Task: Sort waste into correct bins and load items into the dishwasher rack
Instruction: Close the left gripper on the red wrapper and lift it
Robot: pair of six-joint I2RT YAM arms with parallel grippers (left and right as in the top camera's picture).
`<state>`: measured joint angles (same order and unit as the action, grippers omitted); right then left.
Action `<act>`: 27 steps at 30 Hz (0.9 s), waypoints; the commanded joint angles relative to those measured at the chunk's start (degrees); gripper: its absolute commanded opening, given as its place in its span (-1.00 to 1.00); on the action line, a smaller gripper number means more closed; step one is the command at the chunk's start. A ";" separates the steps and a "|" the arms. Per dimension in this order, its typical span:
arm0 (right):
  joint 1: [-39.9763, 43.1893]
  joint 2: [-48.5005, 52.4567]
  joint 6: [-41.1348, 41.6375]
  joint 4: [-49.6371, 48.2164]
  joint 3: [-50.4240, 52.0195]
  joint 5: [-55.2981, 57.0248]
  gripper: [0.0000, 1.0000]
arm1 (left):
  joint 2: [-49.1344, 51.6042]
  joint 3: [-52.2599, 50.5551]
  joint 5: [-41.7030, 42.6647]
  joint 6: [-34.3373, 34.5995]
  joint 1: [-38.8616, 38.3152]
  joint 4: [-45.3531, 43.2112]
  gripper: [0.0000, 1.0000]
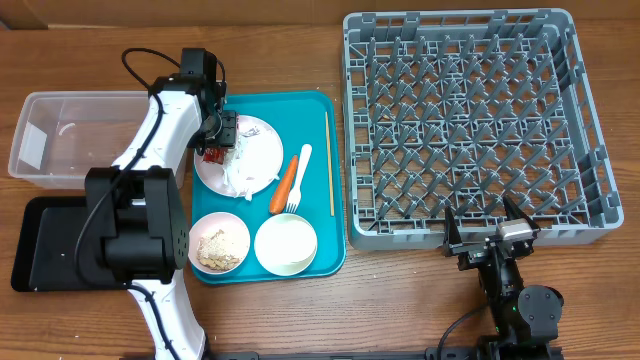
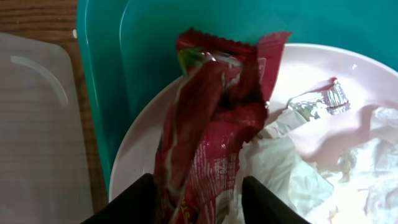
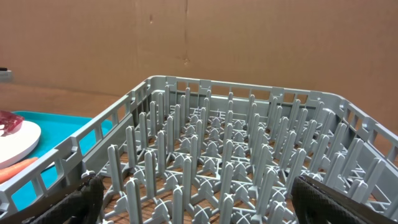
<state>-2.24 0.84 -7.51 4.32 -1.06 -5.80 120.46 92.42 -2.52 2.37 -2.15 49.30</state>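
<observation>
The red snack wrapper (image 2: 211, 124) stands up from the left side of the white plate (image 2: 143, 137), with crumpled tissue (image 2: 292, 180) beside it. My left gripper (image 2: 198, 186) straddles the wrapper's lower end; one finger touches it and a thin gap shows at the other. Overhead, that gripper (image 1: 222, 135) is over the plate (image 1: 265, 135) on the teal tray (image 1: 320, 105). A carrot (image 1: 285, 183), fork (image 1: 298, 178) and chopsticks (image 1: 328, 165) lie right of the plate. My right gripper (image 3: 199, 193) is open and empty at the near edge of the grey rack (image 3: 249, 93).
The clear tub (image 1: 60, 140) sits left of the teal tray, with the black tray (image 1: 50, 240) in front of it. Two white bowls stand at the teal tray's front, one (image 1: 197, 232) holding rice scraps and one (image 1: 286, 243) empty. The rack (image 1: 470, 120) fills the right side.
</observation>
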 commanded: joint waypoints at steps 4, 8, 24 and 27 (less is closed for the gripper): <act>0.28 -0.68 -0.04 -0.26 0.61 -0.31 1.00 | 0.74 0.98 -1.07 -1.14 -0.09 -0.72 -0.23; 0.28 -0.68 -0.04 -0.26 0.61 -0.31 1.00 | 0.72 1.33 -1.09 -1.14 0.04 -0.74 -0.16; 0.28 -0.68 -0.04 -0.26 0.61 -0.33 1.00 | 0.72 2.73 -5.14 -1.11 0.04 -0.50 -0.12; 0.28 -0.68 -0.04 -0.26 0.61 -0.31 1.00 | 0.72 2.73 -4.94 -1.11 0.04 -0.50 -0.14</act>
<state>-2.24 0.84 -7.51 4.29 -1.06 -5.80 120.55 93.80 -6.28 2.35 -2.15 48.64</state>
